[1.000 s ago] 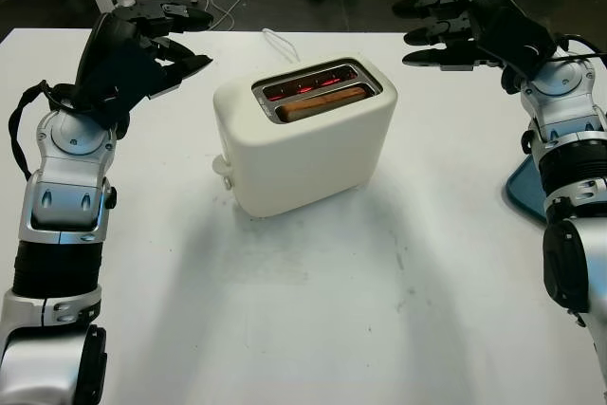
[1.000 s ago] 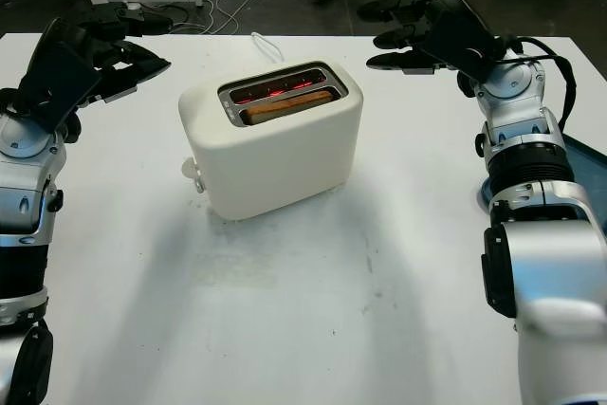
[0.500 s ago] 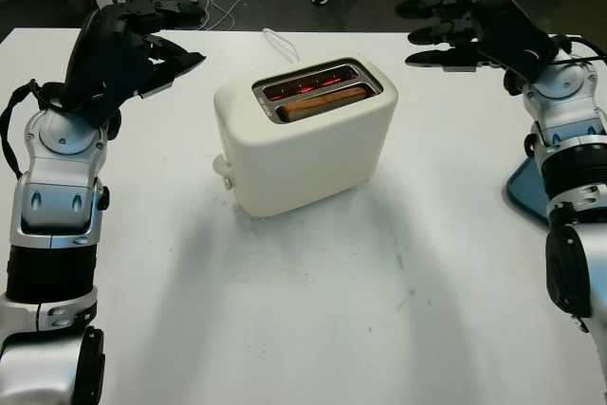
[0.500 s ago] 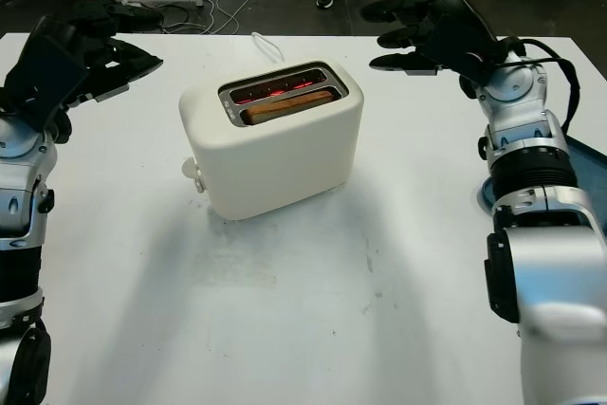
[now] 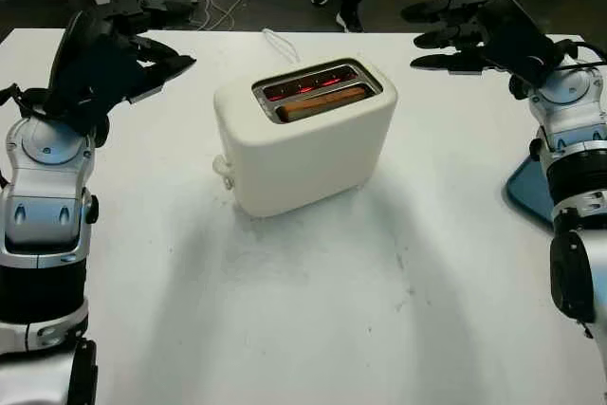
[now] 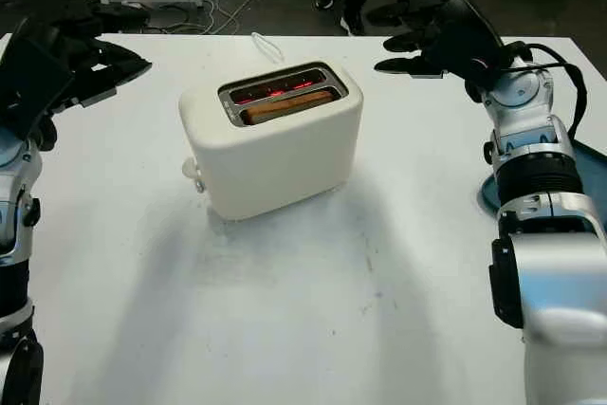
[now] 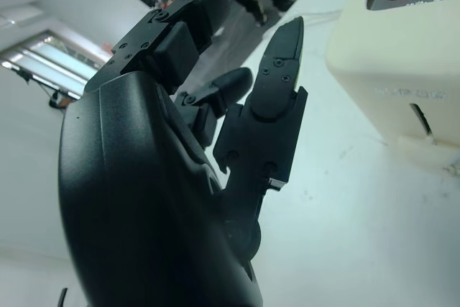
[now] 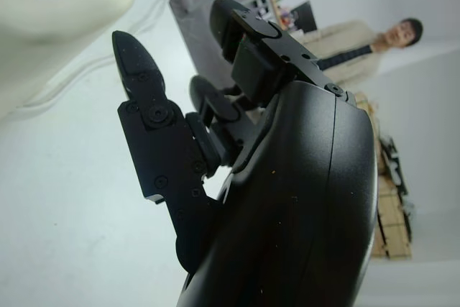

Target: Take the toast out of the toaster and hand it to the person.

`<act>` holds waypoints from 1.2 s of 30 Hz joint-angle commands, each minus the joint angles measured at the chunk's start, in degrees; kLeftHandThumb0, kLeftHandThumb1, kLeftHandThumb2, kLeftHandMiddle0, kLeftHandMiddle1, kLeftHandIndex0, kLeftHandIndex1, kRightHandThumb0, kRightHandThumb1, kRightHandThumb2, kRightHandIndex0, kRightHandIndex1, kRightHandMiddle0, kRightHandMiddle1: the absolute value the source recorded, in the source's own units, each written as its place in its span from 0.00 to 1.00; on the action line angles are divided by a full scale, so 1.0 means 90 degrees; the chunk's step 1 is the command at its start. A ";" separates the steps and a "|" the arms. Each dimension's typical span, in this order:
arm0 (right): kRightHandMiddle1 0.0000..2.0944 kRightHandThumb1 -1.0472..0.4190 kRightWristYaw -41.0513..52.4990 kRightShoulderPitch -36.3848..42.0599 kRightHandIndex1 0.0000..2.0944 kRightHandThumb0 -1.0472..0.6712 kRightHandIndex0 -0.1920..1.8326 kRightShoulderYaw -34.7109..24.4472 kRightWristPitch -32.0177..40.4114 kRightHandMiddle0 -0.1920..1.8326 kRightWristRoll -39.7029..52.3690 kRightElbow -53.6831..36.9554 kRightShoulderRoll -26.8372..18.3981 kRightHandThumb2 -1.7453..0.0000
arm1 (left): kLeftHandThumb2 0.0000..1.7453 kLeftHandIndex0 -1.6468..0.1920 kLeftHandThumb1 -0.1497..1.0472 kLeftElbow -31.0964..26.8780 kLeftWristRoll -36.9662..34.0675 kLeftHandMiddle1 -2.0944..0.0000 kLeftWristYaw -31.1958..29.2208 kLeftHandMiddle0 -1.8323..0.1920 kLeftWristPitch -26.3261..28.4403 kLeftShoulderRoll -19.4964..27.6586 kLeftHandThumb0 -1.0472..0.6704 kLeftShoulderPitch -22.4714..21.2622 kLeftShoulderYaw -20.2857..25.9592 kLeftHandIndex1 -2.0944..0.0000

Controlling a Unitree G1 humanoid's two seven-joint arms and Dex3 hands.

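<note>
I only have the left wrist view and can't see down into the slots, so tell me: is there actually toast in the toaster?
Observer: Yes. One slice of toast sits in the slot nearer the robot of the toaster, and the far slot glows red.
Operator: Where is the right robot hand?
Observer: The right robot hand is open, raised over the table's far right, apart from the toaster. The left robot hand mirrors it at far left.
Operator: Anything beside the right arm?
Observer: A blue tray lies at the table's right edge, next to that arm.
</note>
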 commanded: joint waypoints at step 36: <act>0.00 0.20 0.0048 0.0131 0.01 0.44 0.49 0.0032 0.0181 0.46 0.0023 -0.0213 -0.0013 1.00 | 0.00 0.54 0.87 0.0162 0.0113 0.59 0.0068 0.66 -0.0097 0.0056 0.45 -0.0045 -0.0077 0.87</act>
